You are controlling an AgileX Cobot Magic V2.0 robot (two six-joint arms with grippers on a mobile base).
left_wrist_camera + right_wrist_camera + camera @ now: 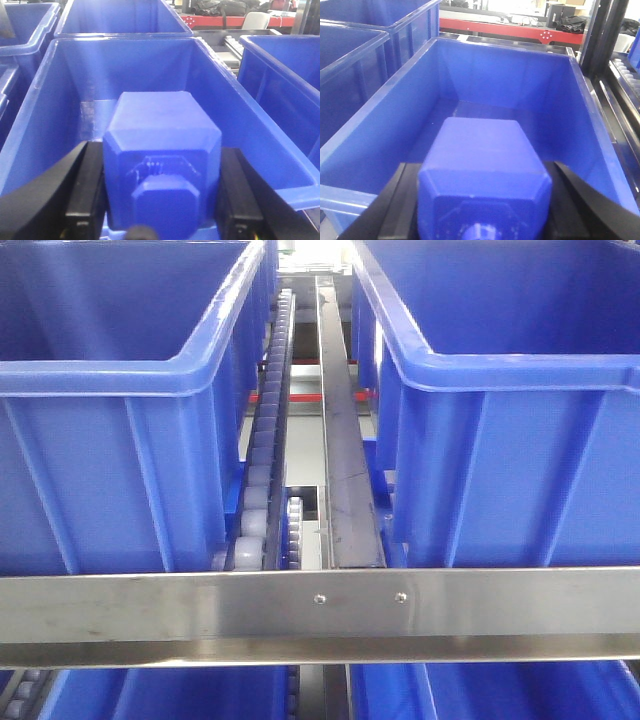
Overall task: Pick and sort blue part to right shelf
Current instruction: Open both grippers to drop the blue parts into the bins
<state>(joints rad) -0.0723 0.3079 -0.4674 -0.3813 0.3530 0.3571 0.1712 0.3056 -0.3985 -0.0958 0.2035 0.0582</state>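
On my left wrist camera, the left gripper [161,187] is clamped on a blue part [162,160]: its two black fingers [87,192] press against the block's left and right sides. The block is a deep-blue square body with sloped shoulders and a low flat cap facing the lens. It hangs above the open top of a large blue bin [260,145], whose floor shows a pale shiny patch near the far wall. More blue bins sit to either side and behind.

On my right wrist camera, the right gripper [484,200] is likewise closed on a second blue block [485,175], black fingers [570,200] touching both its flanks. Its cap end is at the bottom edge and blurred, so I cannot tell its shape. This block is held over another open blue bin [370,145], with a red beam [510,30] beyond the far wall.

From the front camera I see the right shelf [320,615]: a stainless-steel crossbar in front, two big blue bins on either side, and a sloping roller track [262,460] beside a dark rail [345,460] between them. Neither arm shows in this view.
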